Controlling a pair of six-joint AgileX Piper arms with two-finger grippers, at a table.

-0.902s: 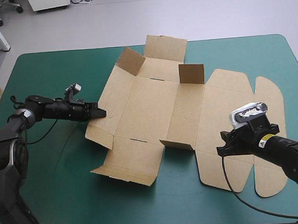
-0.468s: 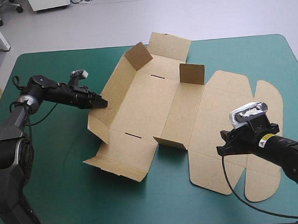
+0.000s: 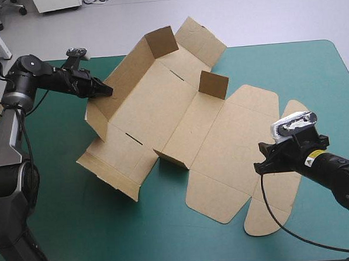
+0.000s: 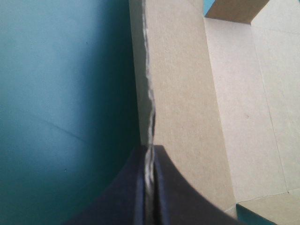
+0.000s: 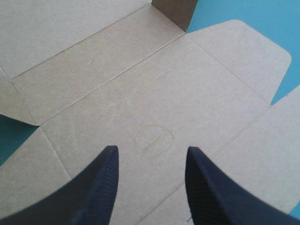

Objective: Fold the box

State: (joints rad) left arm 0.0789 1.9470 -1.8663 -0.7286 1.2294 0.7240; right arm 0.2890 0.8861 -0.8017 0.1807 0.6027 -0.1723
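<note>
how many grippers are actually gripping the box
1. The left gripper is shut on a raised wall edge of the box; the right gripper is open above its flat panel.

The high camera looks forward and down from behind the robot, taking in most of the table (image 3: 110,239) and the whole box (image 3: 161,108). The left wrist camera peers close along the left gripper (image 4: 149,151) at the box's raised wall edge. The right wrist camera looks down past the right gripper (image 5: 150,154) onto flat panels close below, and both parts also show in the high view.
</note>
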